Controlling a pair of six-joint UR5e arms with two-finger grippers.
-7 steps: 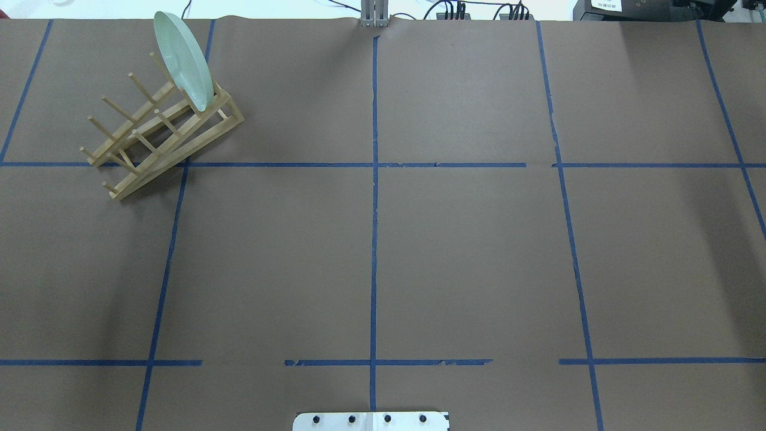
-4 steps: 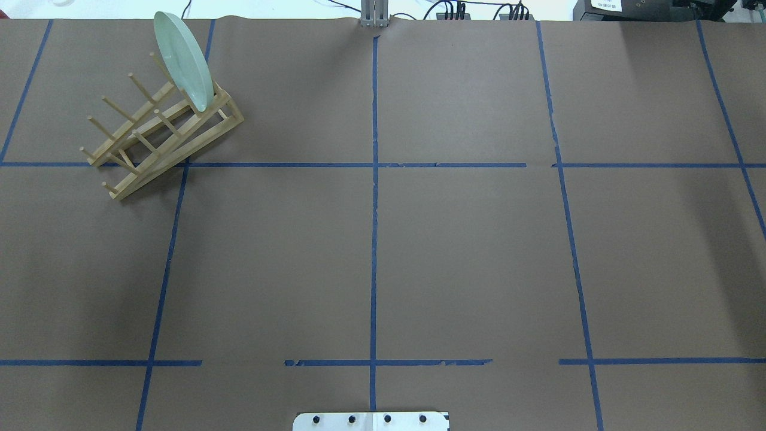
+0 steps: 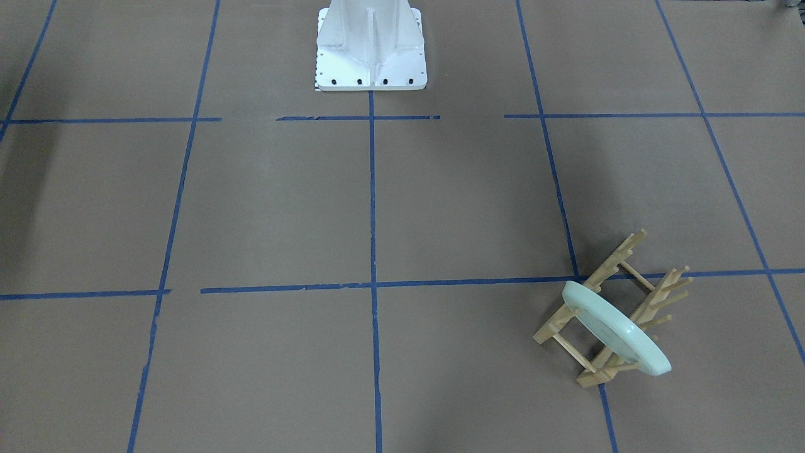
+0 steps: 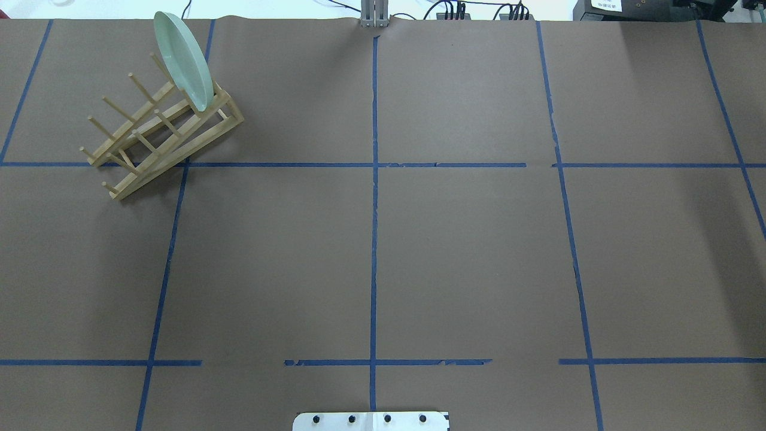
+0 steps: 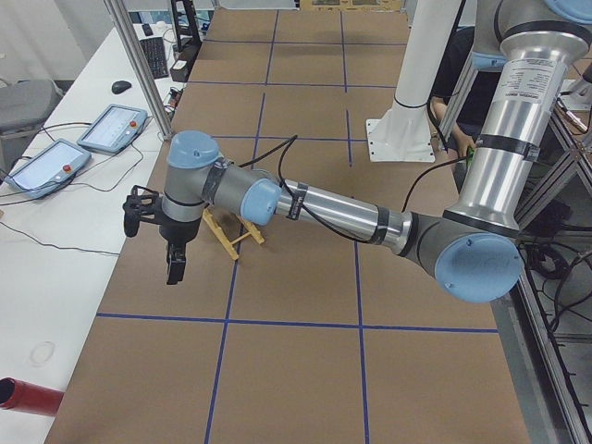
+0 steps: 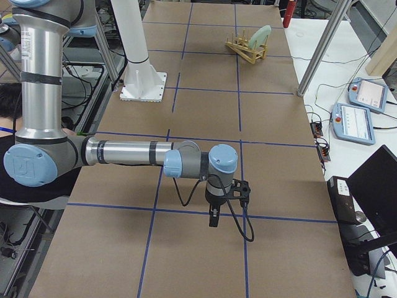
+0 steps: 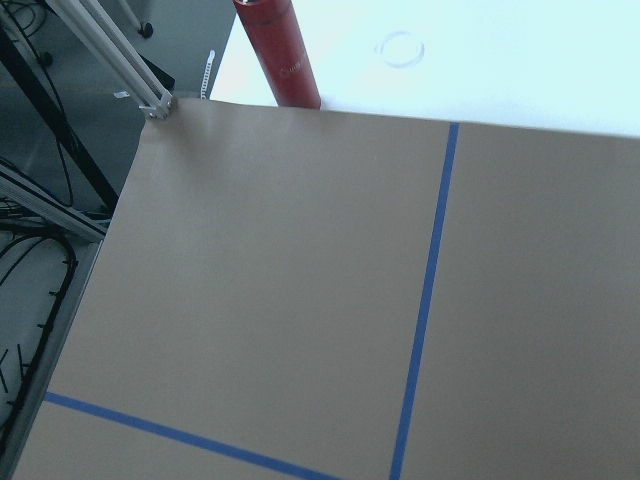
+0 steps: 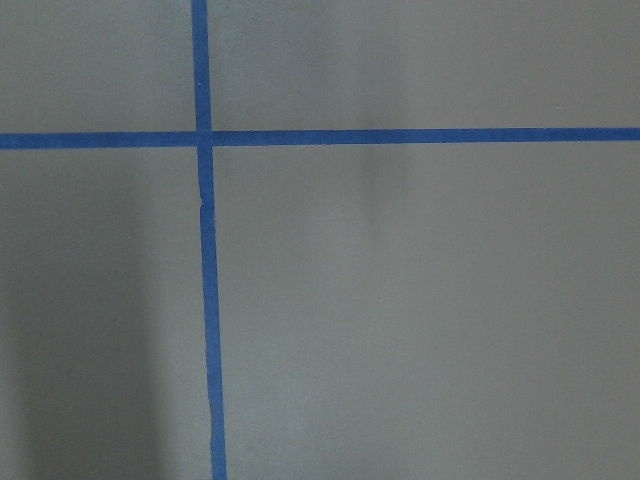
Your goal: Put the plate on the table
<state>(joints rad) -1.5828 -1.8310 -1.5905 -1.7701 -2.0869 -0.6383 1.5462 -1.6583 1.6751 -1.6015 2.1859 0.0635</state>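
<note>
Taped brown table (image 4: pixel 467 251): plate (image 4: pixel 182 60) stands edgewise, propped by rack (image 4: pixel 161 129) pegs, near left claw (image 5: pixel 174 264); can't tell if it's spread.

Materials and finishes, as observed.
Plate (image 4: pixel 182 60): glossy, smooth, pale green. Rack (image 4: pixel 197 143): bare light wood, unpainted. Surface (image 4: pixel 467 257): matt brown paper, lined with blue tape (image 4: pixel 374 239). Base (image 3: pixel 371 44): smooth white-painted metal.

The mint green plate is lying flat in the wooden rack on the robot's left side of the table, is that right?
Not quite. The plate is not lying flat; it stands on edge, tilted, in the wooden rack on the robot's left side of the table. The overhead exterior view shows it.
</note>
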